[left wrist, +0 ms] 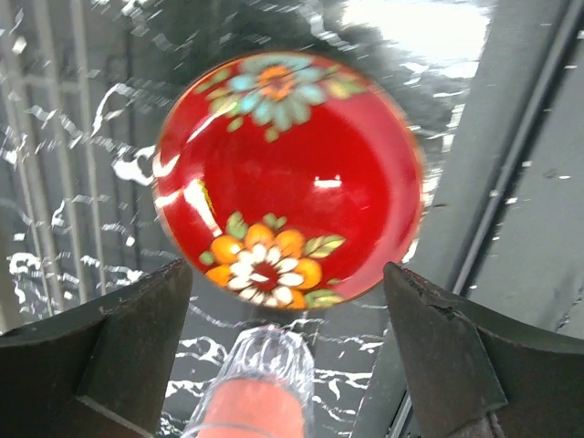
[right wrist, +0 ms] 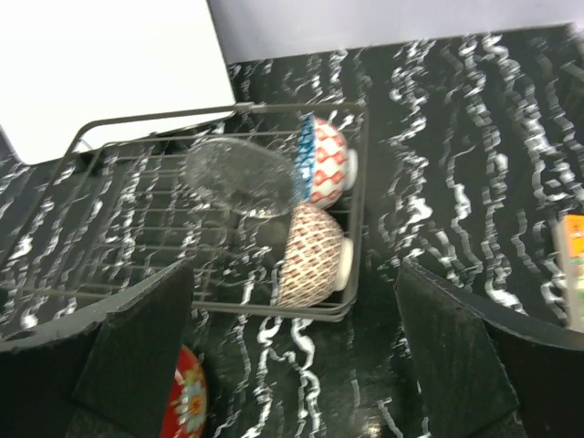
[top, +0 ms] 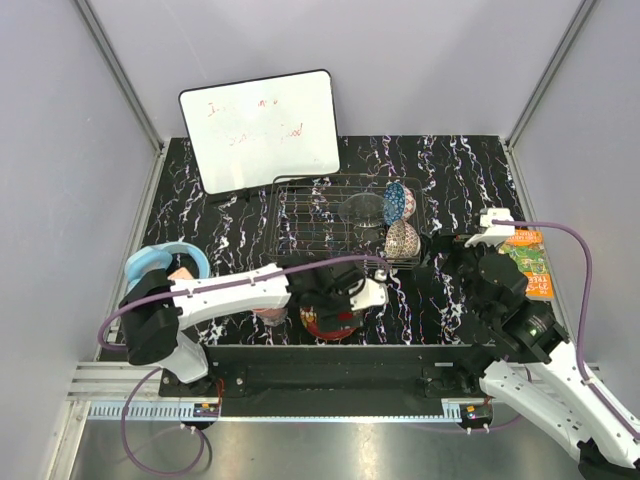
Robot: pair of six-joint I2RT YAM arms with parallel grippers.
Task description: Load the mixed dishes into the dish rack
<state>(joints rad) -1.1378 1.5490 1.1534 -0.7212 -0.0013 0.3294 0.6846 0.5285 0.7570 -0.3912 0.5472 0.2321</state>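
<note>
Black, white-veined surface (top: 450, 170) is filling most of my views, with pale walls closing it in. I am seeing the dish rack (top: 310, 215) sitting mid-surface, just in front of the whiteboard (top: 260, 130). At its right end the clear glass bowl (right wrist: 242, 173), the blue patterned bowl (right wrist: 324, 160) and the cream-gold patterned bowl (right wrist: 315, 255) are standing on edge, close together. The red floral plate (left wrist: 287, 173) is lying on the surface outside the rack, near the front edge. The left jaws are hanging over it, gaping wide, their fingers (left wrist: 119, 347) flanking the plate and gripping nothing. A clear ribbed vessel (left wrist: 260, 383) with pink showing inside is poking in just beside the plate; I cannot tell which dish it is. The right jaws are standing wide open and empty, facing the rack from its right. A light-blue bowl (top: 150, 262) is resting at the far left.
</note>
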